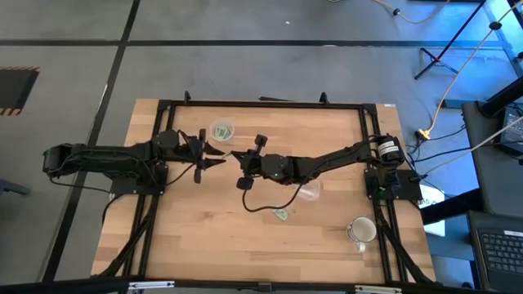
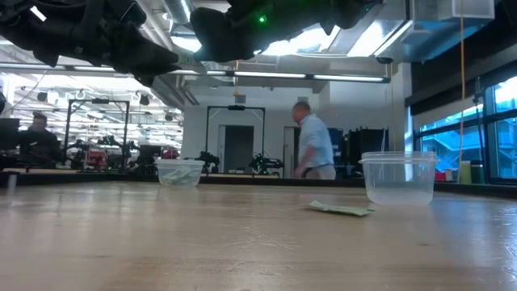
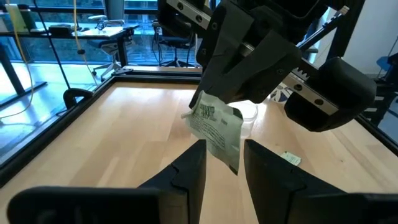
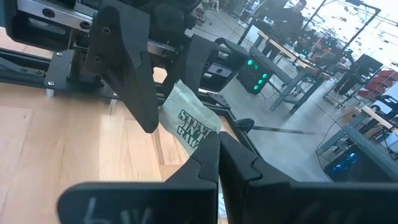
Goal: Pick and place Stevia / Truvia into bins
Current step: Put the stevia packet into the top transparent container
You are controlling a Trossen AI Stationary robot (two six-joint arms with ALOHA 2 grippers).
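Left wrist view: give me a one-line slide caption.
Right end effector holds a packet between the open left end effector's fingers above the table.

Grey floor (image 1: 245, 73), ceiling strip lights (image 2: 266, 75), large windows (image 2: 452, 137).

Packet (image 4: 189, 124) corner hidden between claws

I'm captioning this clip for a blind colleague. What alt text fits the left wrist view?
A green-and-white Stevia packet hangs from the shut right gripper, just beyond the left gripper's open fingers. Behind, on the wooden table, sit a clear cup and another packet.
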